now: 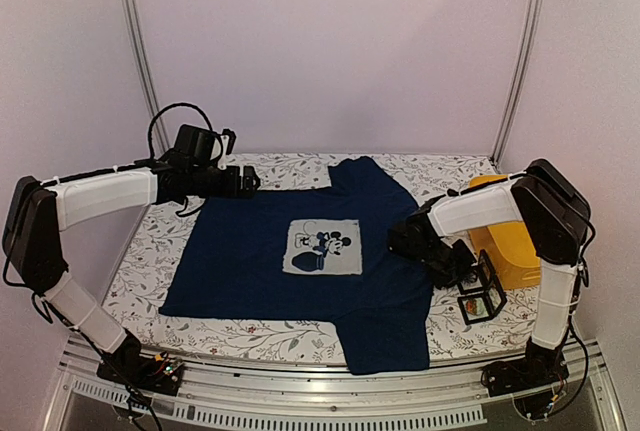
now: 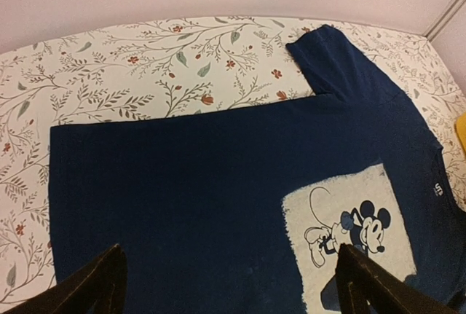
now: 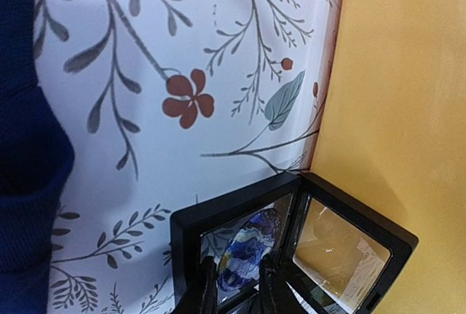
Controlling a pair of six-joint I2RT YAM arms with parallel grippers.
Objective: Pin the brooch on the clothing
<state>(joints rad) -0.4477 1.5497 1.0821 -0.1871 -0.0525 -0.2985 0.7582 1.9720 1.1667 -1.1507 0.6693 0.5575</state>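
My right fingers (image 3: 206,288) are standing narrow, dipping into an open black display case (image 3: 233,208) with their tips on either side of the blue, patterned brooch (image 3: 247,252); I cannot tell whether they are actually gripping it. The case is sitting on the floral counter (image 3: 182,37), just beside a yellow box (image 3: 400,73). The navy T-shirt (image 1: 260,251) is lying flat, well apart from the brooch, with my left fingers (image 2: 95,285) spread wide above it. I am judging that a shallow pinch could let the brooch slip or drag the light case up with it.
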